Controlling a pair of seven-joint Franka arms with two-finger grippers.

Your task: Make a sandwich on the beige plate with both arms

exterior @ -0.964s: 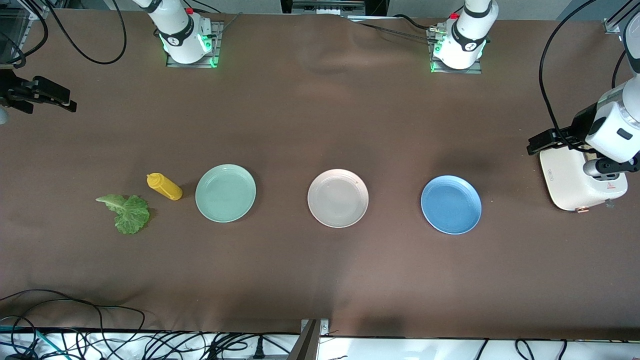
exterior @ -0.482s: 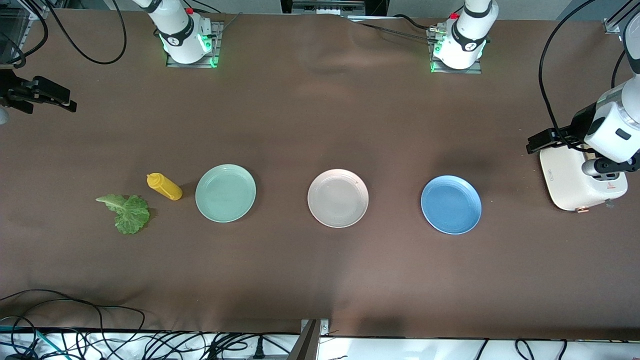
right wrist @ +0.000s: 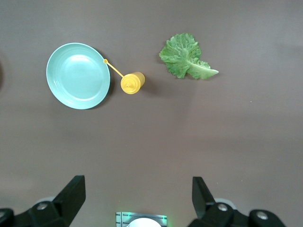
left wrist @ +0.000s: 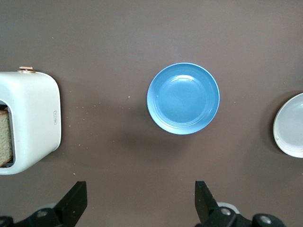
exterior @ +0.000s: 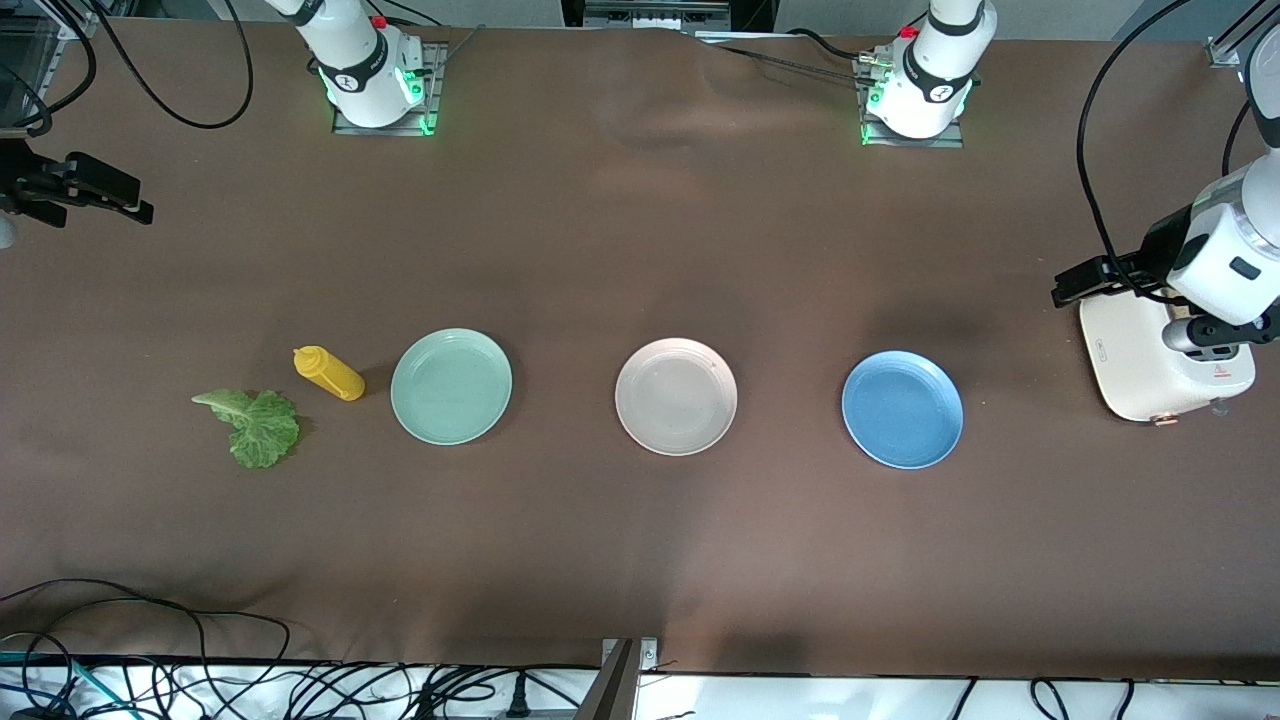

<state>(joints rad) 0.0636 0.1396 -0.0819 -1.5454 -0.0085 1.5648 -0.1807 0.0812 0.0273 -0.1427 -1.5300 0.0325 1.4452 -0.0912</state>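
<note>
Nothing on the table has shifted; the left gripper (left wrist: 139, 203), jaws wide and empty, still hovers over the toaster (exterior: 1160, 355). Right gripper (right wrist: 137, 198) waits open, high over bare table. Beige plate (exterior: 676, 396) sits between the mint plate (exterior: 451, 386) and blue plate (exterior: 902, 408), bare.

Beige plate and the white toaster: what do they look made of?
Round pale beige plate: probably matte plastic or melamine; dull, even colour, soft sheen, faint concentric rings. Rounded white toaster: smooth, likely plastic or painted shell, with a small copper-coloured knob.
</note>
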